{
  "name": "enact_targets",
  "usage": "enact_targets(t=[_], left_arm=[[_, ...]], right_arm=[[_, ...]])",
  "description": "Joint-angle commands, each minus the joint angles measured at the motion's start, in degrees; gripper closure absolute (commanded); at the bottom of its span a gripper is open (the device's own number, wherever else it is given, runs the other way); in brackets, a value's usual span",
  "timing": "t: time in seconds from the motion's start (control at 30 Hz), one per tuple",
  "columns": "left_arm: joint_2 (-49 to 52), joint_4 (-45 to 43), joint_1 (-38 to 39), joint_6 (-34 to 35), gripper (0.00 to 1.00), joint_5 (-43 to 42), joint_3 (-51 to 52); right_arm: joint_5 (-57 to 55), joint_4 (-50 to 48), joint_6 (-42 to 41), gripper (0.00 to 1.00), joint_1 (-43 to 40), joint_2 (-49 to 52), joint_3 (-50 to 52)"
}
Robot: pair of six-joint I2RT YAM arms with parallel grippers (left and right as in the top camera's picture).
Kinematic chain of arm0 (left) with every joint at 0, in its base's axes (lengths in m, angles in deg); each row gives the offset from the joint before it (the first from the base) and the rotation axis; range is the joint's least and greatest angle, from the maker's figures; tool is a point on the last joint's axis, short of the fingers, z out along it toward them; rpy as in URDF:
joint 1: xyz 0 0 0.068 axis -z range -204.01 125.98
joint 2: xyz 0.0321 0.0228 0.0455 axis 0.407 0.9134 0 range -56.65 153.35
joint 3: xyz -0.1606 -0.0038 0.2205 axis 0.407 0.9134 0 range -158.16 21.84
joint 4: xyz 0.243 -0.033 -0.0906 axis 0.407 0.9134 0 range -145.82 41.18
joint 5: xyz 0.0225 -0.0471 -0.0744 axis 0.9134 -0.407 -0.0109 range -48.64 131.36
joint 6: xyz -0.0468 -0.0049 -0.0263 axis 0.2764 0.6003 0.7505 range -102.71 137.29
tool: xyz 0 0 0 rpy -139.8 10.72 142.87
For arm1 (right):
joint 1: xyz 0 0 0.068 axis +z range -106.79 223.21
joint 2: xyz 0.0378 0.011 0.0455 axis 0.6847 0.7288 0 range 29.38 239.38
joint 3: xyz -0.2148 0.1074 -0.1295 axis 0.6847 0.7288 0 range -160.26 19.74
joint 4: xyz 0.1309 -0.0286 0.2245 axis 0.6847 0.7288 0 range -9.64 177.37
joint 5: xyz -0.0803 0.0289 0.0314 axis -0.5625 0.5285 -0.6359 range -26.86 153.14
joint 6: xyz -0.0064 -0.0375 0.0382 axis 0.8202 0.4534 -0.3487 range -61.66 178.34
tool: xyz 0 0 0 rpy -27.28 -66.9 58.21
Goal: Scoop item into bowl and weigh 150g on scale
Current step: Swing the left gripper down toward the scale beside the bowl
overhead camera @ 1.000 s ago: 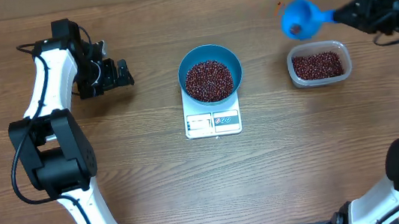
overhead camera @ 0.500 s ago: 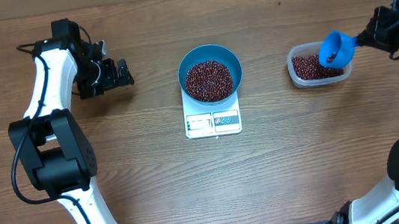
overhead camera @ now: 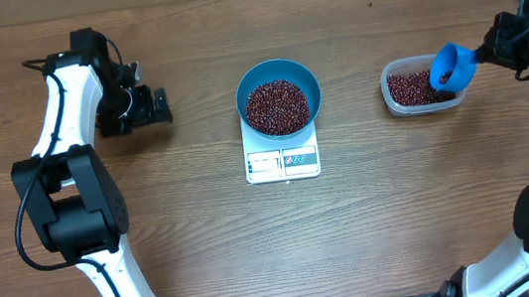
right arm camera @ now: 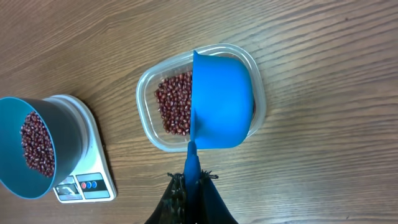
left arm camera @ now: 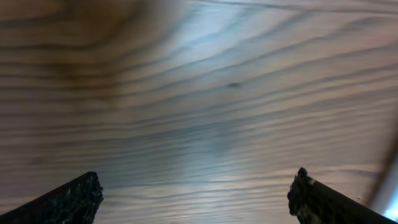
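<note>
While the right claw (overhead camera: pixel 495 47) clamps tight on the blue scoop (overhead camera: pixel 452 65), the overhead view has that scoop tipped over the clear tub (overhead camera: pixel 391 102) at the right of the table (overhead camera: pixel 206 245), a few beans showing in its cup. Centre stage, the blue bowl (overhead camera: pixel 308 75) sits on the white scale (overhead camera: pixel 282 163) with a good heap of beans (overhead camera: pixel 276 106) inside; the display is too small to read. Far left, the left claw (overhead camera: pixel 155 109) hangs well apart from everything.

Over to the left wrist: nothing but wood grain, and two dark fingers (left arm camera: pixel 71 199) spread wide at the bottom corners, holding nothing.

Now the right wrist: the handle (right arm camera: pixel 192 163) runs straight out of the pinched jaws, and the scoop lies on its side across the tub, its back hiding part of the beans there. Bowl and scale wait at the lower left.

My read: the scoop is being held tipped above the tub. Next up, the scoop stays over the tub while the left claw goes to the bowl and scale.
</note>
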Motion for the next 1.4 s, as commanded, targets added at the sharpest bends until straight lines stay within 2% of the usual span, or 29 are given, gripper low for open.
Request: enact_targets(t=[0.0, 0.17, 0.33, 0.37, 0.43, 0.53, 0.77, 0.9, 0.97, 1.17, 1.37], left_arm=[[0.48, -0.76, 0.39, -1.97, 0.01, 9.33, -0.44], [0.48, -0.9, 0.39, -1.97, 0.0, 9.31, -0.44], [0.46, -2.51, 0.39, 2.05, 0.0, -0.17, -0.46], [0.28, -2.16, 0.39, 0.72, 0.0, -2.86, -0.79], [-0.46, 1.05, 0.42, -8.39, 0.0, -13.44, -1.92], [-3.91, 6.1, 1.09, -15.93, 0.0, -17.81, -2.12], [-20.28, 9.6, 5.6, -16.13, 0.0, -15.76, -2.05], [-22.4, 15.34, 10.36, -16.2, 0.0, -15.04, -0.87], [-22.38, 15.69, 12.85, -18.6, 0.0, -16.57, 1.64], [-22.4, 9.31, 20.26, -19.56, 0.0, -11.15, 10.62], [-22.43, -2.58, 25.88, -15.61, 0.0, -2.08, 20.72]], right_arm=[[0.02, -0.35, -0.2, 0.96, 0.11, -1.95, 0.04], [0.04, -0.59, -0.2, 0.96, 0.11, -1.95, 0.04], [0.07, -0.42, -0.2, 0.96, 0.11, -1.95, 0.04], [0.07, -0.28, -0.2, 0.96, 0.11, -1.95, 0.04], [0.04, 0.09, -0.2, 0.96, 0.11, -1.95, 0.04], [0.04, -0.09, -0.2, 0.96, 0.11, -1.95, 0.04], [0.07, 0.07, -0.2, 0.96, 0.11, -1.95, 0.04], [0.04, -0.13, -0.2, 0.96, 0.13, -1.95, 0.04], [0.04, -0.15, -0.2, 0.96, 0.13, -1.95, 0.04], [0.04, -0.35, -0.17, 0.96, 0.11, -1.95, 0.04], [0.04, -0.87, -0.2, 0.96, 0.11, -1.95, 0.04]])
